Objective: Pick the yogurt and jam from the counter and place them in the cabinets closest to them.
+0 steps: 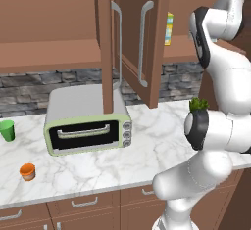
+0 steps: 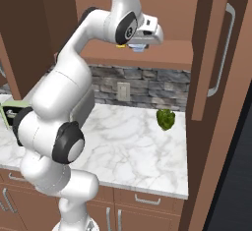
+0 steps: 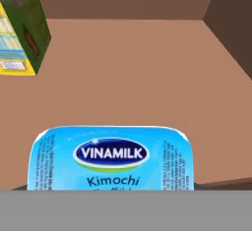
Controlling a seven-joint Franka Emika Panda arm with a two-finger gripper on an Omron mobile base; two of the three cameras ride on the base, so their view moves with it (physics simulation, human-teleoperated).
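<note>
The yogurt [image 3: 111,157] is a tub with a blue Vinamilk lid, close under the hand camera and just above the wooden shelf [image 3: 147,68] of the open cabinet. In the right base view my gripper [image 2: 139,47] reaches over that cabinet shelf [image 2: 167,55], shut on the yogurt, whose pale rim peeks out below the hand. The jam [image 1: 27,171], a small orange jar, stands on the counter near its front left edge, far from the arm. The cabinets [image 1: 142,43] hang above the counter with doors swung open.
A yellow and green box [image 3: 22,28] stands on the same shelf, left of the yogurt. A toaster oven [image 1: 88,121] sits on the marble counter [image 1: 162,141], a green cup [image 1: 7,130] at far left, a green vegetable [image 2: 166,119] near the wall. An open door [image 2: 211,48] hangs right of the hand.
</note>
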